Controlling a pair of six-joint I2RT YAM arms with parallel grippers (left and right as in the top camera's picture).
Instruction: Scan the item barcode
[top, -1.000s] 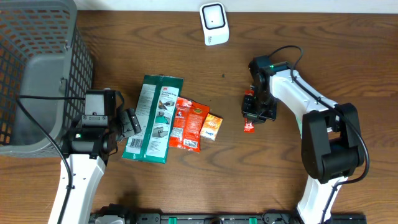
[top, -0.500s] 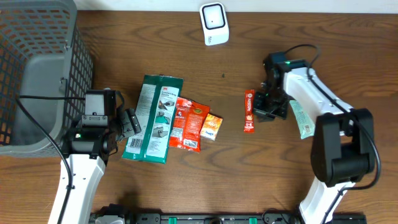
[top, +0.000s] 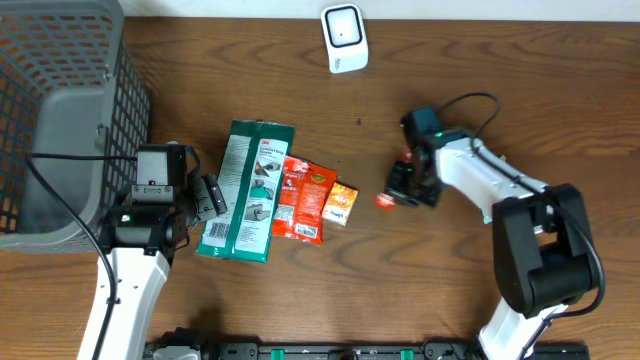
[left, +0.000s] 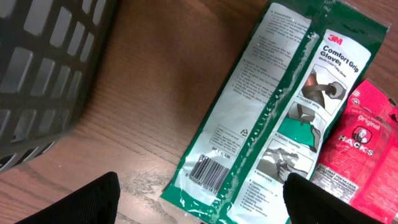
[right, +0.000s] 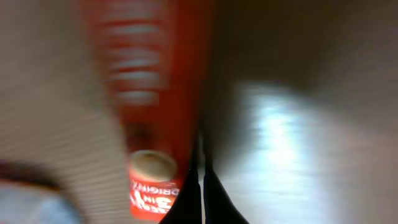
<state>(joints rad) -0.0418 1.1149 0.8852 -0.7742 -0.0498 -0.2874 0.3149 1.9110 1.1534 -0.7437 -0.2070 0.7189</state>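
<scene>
Right end effector (right: 200, 177) clenched beside blurred red packet (right: 158, 99); hold on it unclear.

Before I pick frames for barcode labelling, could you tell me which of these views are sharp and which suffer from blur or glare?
Right wrist: heavily blurred, the red sachet smeared and its print mostly unreadable, with a pale glare patch on the table. Left wrist: sharp, the barcode on the glove pack crisp. Overhead: sharp and evenly lit.
</scene>
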